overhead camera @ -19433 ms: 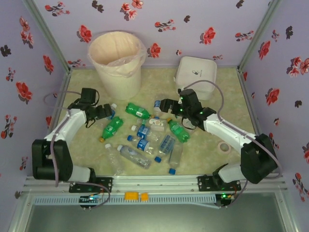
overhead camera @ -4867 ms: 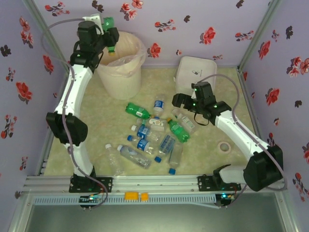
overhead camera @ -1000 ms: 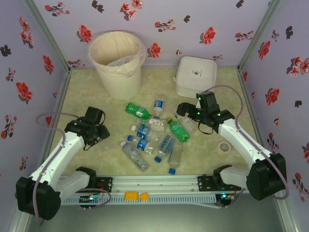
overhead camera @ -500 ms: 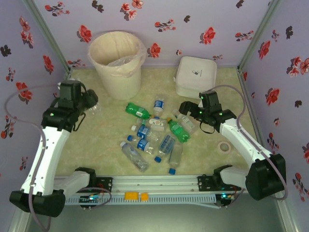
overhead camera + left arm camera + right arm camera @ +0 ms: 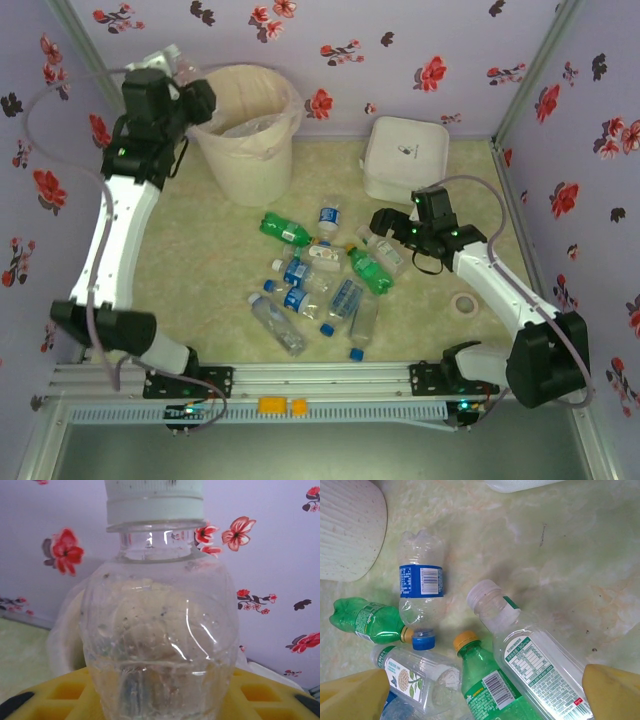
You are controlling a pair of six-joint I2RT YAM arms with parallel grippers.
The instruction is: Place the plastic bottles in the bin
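— While a clear bottle [image 5: 159,630] sits pinched in the left gripper [image 5: 160,697], where is the bin [image 5: 245,160]?
— Just beyond those jaws, behind the bottle. The right gripper [image 5: 485,690] has its jaws spread, with a white-capped bottle [image 5: 535,662] and a green bottle [image 5: 482,682] lying between them.

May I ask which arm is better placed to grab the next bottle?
Right: right gripper hovers open over the white-capped bottle; left gripper holds a clear bottle up by the bin.

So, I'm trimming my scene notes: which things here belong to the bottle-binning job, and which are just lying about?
Part of the job: bin; held clear bottle; pile of loose bottles.
Just lying about: white lidded box; tape roll.
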